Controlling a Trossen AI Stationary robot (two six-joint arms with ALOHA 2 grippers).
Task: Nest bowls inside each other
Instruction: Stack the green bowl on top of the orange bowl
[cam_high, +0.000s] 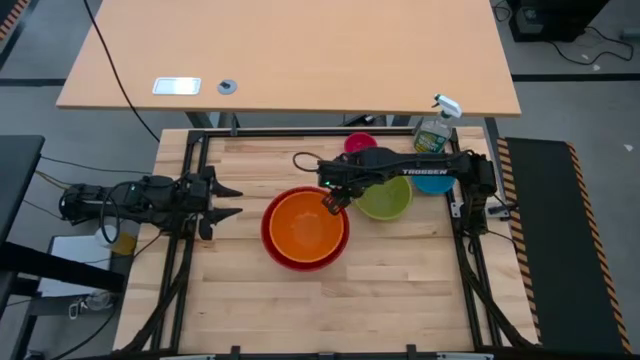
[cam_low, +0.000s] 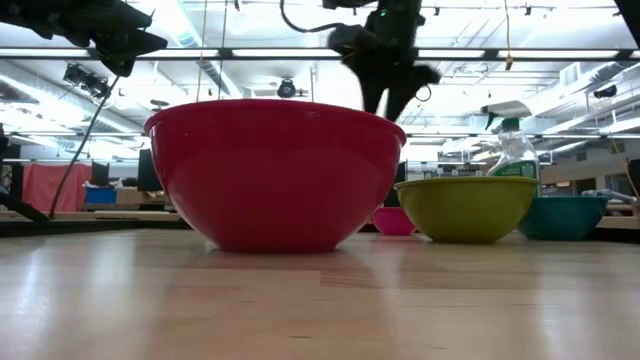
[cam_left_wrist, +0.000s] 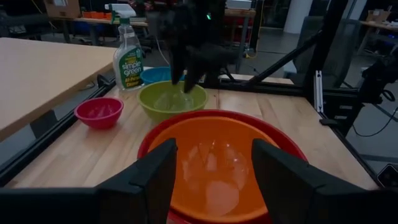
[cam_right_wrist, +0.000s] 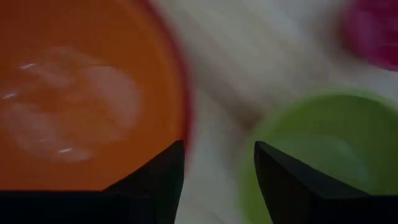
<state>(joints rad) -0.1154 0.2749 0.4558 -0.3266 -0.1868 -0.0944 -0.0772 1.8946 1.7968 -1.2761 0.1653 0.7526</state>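
The orange bowl (cam_high: 305, 225) sits nested inside the red bowl (cam_high: 275, 250) at the table's middle. To its right stands the lime green bowl (cam_high: 385, 198), with the blue bowl (cam_high: 432, 183) behind it and the small pink bowl (cam_high: 360, 143) at the far edge. My right gripper (cam_high: 333, 202) hangs open, pointing down, above the gap between the orange bowl's right rim (cam_right_wrist: 174, 93) and the green bowl (cam_right_wrist: 311, 155), holding nothing. My left gripper (cam_high: 232, 201) waits open and level at the table's left, facing the red bowl (cam_left_wrist: 155, 134).
A green spray bottle (cam_high: 435, 130) stands at the far right corner, next to the blue bowl. Black frame rails (cam_high: 190, 190) run along the table's sides. Bare wood lies toward the near edge (cam_high: 330, 310). A second, lighter table (cam_high: 300, 50) stands beyond.
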